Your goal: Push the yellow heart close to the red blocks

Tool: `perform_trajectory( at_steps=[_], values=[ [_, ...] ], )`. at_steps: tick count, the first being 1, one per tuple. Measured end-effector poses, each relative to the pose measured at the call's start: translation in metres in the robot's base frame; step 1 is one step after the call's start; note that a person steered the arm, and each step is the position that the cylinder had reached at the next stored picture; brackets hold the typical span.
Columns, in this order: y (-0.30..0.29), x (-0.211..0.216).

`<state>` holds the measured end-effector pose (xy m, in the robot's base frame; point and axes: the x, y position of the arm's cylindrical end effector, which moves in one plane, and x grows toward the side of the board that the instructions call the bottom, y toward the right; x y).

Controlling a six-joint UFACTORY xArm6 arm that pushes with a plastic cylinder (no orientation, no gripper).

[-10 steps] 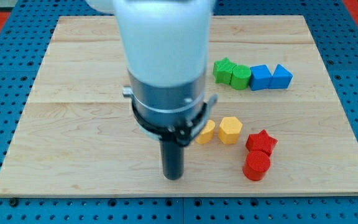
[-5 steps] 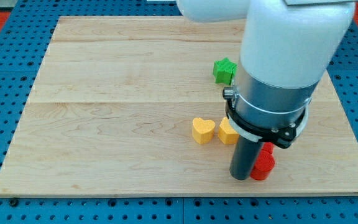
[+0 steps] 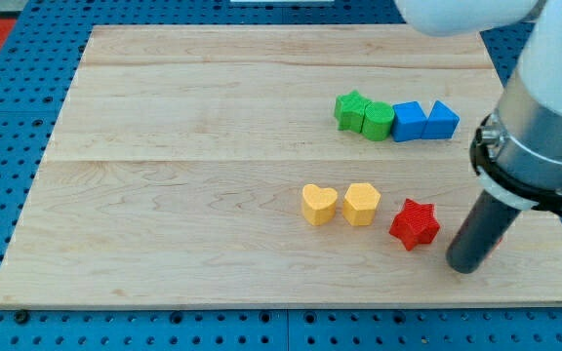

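we are holding our rod upright at the view's lower right, my tip resting on the bench right of the red star. the yellow heart is sitting beside the yellow hexagon, left of that star. we carry no gripper.

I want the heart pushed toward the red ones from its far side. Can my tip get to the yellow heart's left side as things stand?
Probably yes. My tip sits at the view's right, past the red star. The yellow heart has the yellow hexagon just to its right, but bare board lies below both, so the tip could swing around underneath.
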<state>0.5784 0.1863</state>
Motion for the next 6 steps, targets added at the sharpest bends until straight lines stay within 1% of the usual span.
perform_trajectory(
  at_steps=[1, 2, 5, 6],
  values=[
    [0.026, -0.005],
    [0.022, -0.005],
    [-0.149, 0.004],
    [-0.189, -0.035]
  ],
)
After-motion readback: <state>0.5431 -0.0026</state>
